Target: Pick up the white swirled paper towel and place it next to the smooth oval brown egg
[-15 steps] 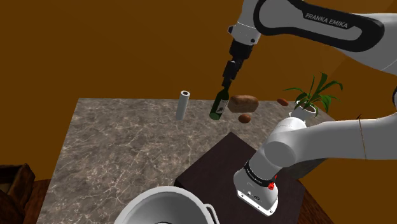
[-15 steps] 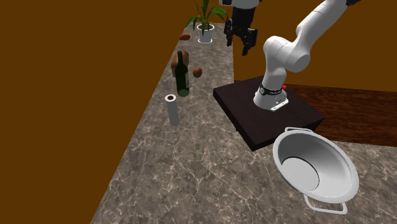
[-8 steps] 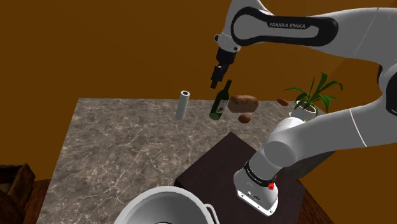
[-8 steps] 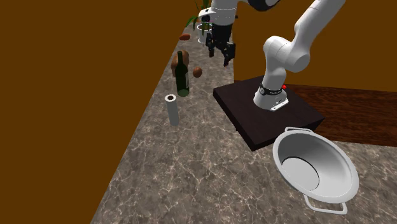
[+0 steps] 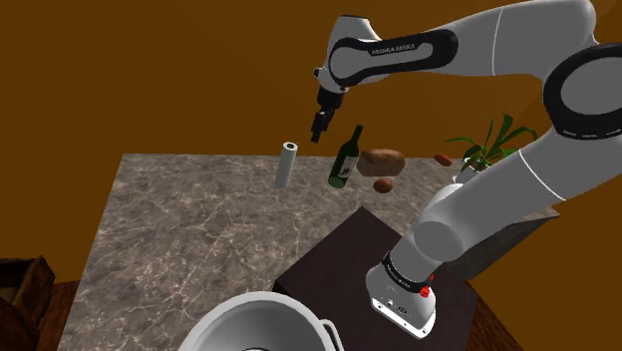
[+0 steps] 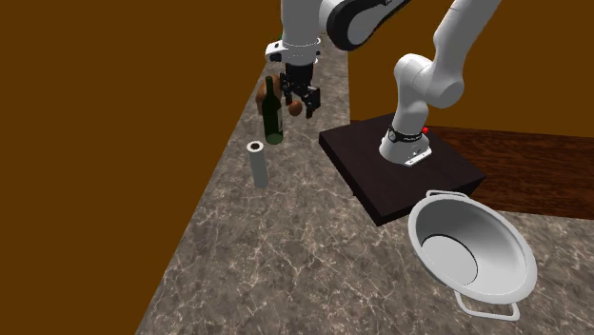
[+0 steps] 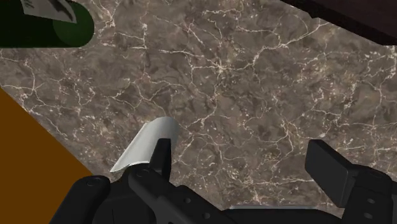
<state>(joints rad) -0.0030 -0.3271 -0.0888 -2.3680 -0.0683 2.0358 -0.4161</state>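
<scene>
Gripper [image 5: 319,128] fingers are spread wide, holding nothing, up above the table [image 5: 199,229]. White paper towel [image 5: 287,165] stands upright there, a green bottle [image 5: 344,165] between it and the brown egg [image 5: 383,185].

Marble counter [image 5: 199,229], upright paper towel roll [image 5: 287,166], green bottle [image 5: 344,165], brown egg [image 5: 383,185]

Green bottle [image 5: 345,163] stands between paper towel roll [image 5: 287,165] and egg [image 5: 383,185]; counter [image 5: 199,229] around the roll lies bare.
</scene>
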